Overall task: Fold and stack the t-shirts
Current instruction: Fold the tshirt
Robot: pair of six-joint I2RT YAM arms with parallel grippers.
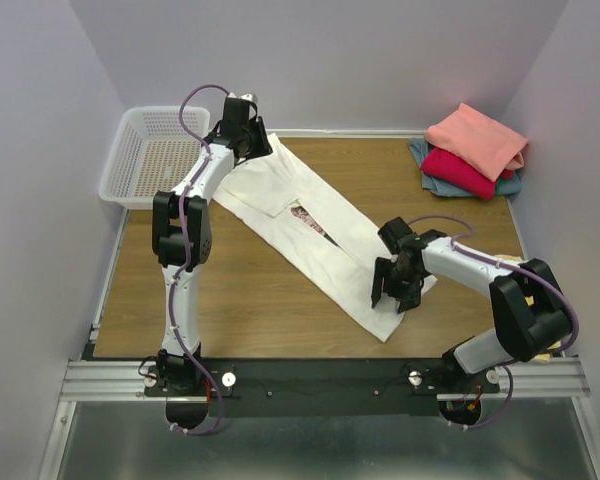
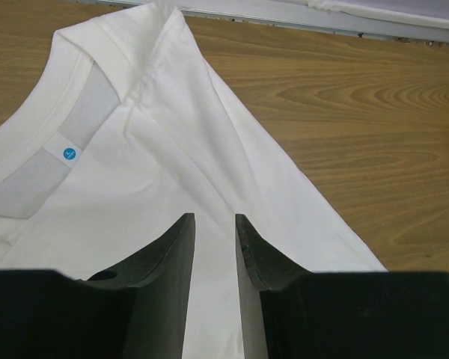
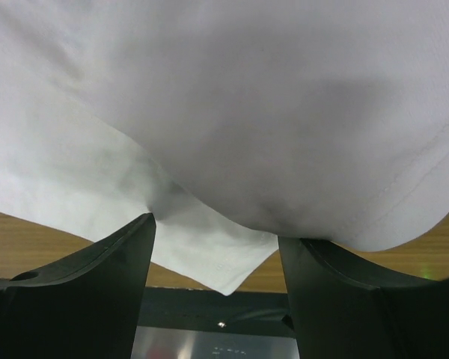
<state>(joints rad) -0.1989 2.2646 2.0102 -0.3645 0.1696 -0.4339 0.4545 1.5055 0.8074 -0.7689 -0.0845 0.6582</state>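
A large white t-shirt (image 1: 310, 220) lies across the table as a long diagonal strip, with a bit of its floral print (image 1: 308, 218) peeking out at a fold. Over its collar end at the back hovers my left gripper (image 1: 246, 132), its jaws a narrow gap apart. The left wrist view shows that gripper (image 2: 215, 218) above flat white cloth, the collar (image 2: 56, 142) ahead on the left. At the hem end, my right gripper (image 1: 392, 288) stands open. In the right wrist view the right gripper (image 3: 217, 230) has wide jaws with white cloth (image 3: 232, 120) draped against the fingertips.
A stack of folded t-shirts sits at the back right: salmon-pink (image 1: 477, 138) on top, crimson (image 1: 460, 170) beneath, grey-blue (image 1: 418, 152) at the bottom. A white mesh basket (image 1: 150, 155) stands off the table's back left corner. Walls close in on three sides.
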